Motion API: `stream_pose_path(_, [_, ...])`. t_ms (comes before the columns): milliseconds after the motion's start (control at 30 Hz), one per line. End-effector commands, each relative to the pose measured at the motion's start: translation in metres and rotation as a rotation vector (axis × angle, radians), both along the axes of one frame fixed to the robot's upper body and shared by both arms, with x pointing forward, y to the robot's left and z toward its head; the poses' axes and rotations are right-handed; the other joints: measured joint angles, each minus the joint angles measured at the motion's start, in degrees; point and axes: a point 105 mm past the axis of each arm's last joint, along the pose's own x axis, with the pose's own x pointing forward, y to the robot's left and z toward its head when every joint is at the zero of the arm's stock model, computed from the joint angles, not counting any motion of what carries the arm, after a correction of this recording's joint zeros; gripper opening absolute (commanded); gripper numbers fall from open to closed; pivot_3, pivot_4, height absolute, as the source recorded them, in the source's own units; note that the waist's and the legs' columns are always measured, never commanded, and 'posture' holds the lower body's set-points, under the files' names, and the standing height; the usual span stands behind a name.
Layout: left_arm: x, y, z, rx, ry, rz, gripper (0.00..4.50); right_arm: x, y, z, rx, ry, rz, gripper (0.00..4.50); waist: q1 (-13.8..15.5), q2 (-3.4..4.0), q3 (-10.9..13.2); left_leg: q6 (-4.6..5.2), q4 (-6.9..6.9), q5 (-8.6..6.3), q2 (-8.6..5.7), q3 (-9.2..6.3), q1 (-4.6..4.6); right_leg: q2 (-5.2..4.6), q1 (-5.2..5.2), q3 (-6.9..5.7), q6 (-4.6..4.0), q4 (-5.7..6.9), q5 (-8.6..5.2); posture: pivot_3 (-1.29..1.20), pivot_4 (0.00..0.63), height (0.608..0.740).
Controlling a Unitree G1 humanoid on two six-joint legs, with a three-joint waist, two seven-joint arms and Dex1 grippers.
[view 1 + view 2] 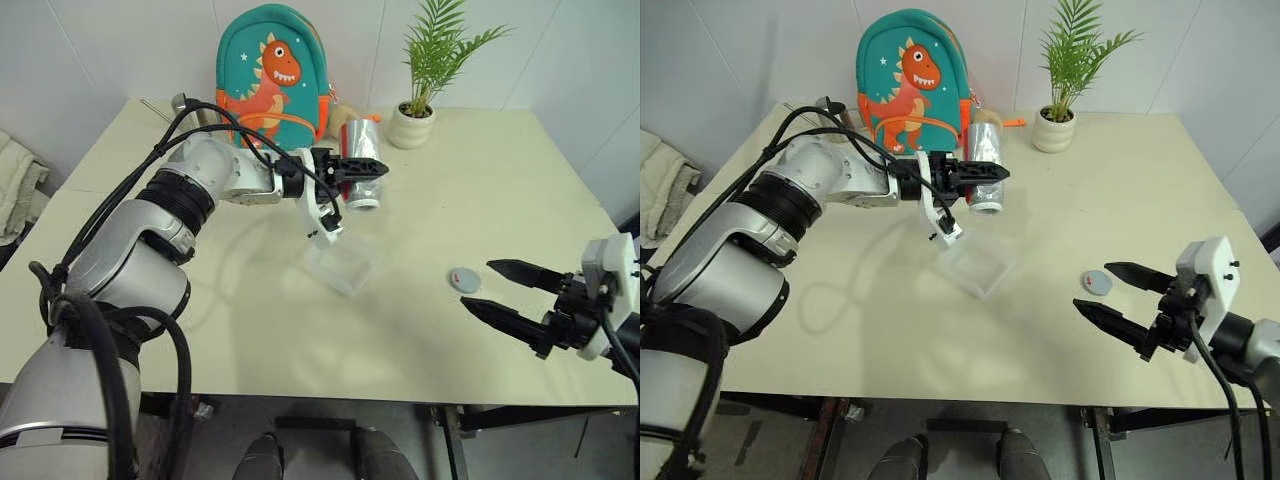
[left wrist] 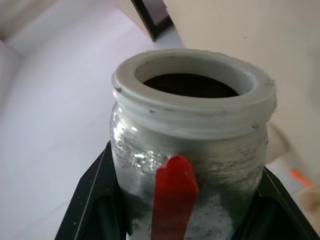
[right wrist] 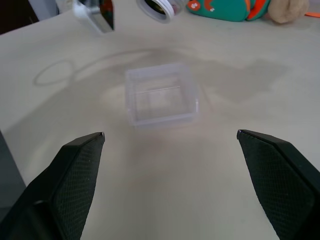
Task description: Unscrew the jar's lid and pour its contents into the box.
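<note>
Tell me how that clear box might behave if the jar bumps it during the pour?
The box looks thin, frosted, shallow plastic, so it is probably very light and could slide on the smooth table. Its low, wide shape makes tipping unlikely. Nothing braces it: the right gripper stands open, apart from it.

light: bright, even | shadows: soft on table (image 1: 480, 200) | blur: left wrist background

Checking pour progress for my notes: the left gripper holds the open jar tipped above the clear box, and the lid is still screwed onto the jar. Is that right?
Not quite. The lid is off, lying on the table near the right gripper, as the left eye view shows. The left gripper does hold the open jar tipped above the box.
</note>
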Motion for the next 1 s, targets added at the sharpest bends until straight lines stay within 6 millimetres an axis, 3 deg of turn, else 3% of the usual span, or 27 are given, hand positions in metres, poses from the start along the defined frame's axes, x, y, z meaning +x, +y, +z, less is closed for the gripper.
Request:
stream_pose_path(33, [0.001,0.005,0.006,0.032,-0.136,-0.045,1.93,-0.001,-0.006,0.013,-0.017,-0.067,-0.032,4.46,0.06,-0.08,0.05,0.0,0.0,0.0,0.01,0.0,0.0,0.0,0.0,-0.01,0.0,0.0,0.0,0.0,0.15,0.74])
stream_pose_path(300, [-0.002,0.0,-0.013,0.031,-0.242,-0.157,1.93,0.01,0.0,0.013,-0.011,-0.079,-0.034,4.46,0.2,-0.16,0.09,-0.01,-0.02,-0.02,0.0,0.02,-0.02,-0.01,-0.01,0.0,0.0,-0.01,0.0,0.0,0.15,0.74])
stream_pose_path(500, [0.001,0.003,-0.001,-0.061,-0.191,-0.117,1.93,0.015,0.003,0.013,-0.015,-0.086,-0.036,4.46,0.14,-0.17,0.1,-0.01,-0.02,-0.02,0.0,0.02,-0.02,-0.01,-0.02,-0.01,0.0,0.01,0.0,0.0,0.15,0.74])
stream_pose_path(600, [0.017,0.024,0.009,-0.312,0.128,0.079,1.93,0.015,0.003,0.012,-0.02,-0.086,-0.034,4.46,0.08,-0.17,0.1,-0.01,-0.02,-0.02,0.0,0.04,-0.02,-0.02,-0.02,-0.01,-0.01,0.03,0.0,0.0,0.15,0.74])
stream_pose_path(733, [0.023,0.038,0.006,-0.538,0.422,0.155,1.93,0.017,0.001,0.014,-0.031,-0.088,-0.028,4.46,0.14,-0.15,0.08,-0.01,-0.03,-0.02,0.02,0.07,0.02,-0.02,-0.02,0.0,-0.03,0.08,0.0,0.0,0.15,0.74])
stream_pose_path(833, [0.039,0.059,0.005,-0.823,0.68,0.258,1.93,0.021,0.001,0.015,-0.04,-0.091,-0.019,4.46,0.21,-0.14,0.08,0.0,0.02,-0.01,-0.02,0.1,0.03,-0.07,-0.01,0.01,-0.04,0.18,0.01,0.0,0.15,0.74])
stream_pose_path(900, [0.046,0.071,0.0,-0.946,0.81,0.294,1.93,0.023,0.001,0.016,-0.044,-0.093,-0.012,4.46,0.21,-0.14,0.08,0.03,0.06,0.01,-0.01,0.1,0.04,-0.07,-0.02,0.01,-0.05,0.27,0.01,0.0,0.15,0.74])
stream_pose_path(1000, [0.066,0.1,-0.031,-1.287,1.244,0.385,1.93,0.028,0.001,0.017,-0.056,-0.095,0.0,4.46,0.12,-0.09,0.05,0.09,0.09,0.06,-0.01,0.08,0.09,-0.05,-0.02,0.0,-0.07,0.39,0.02,0.0,0.15,0.74])
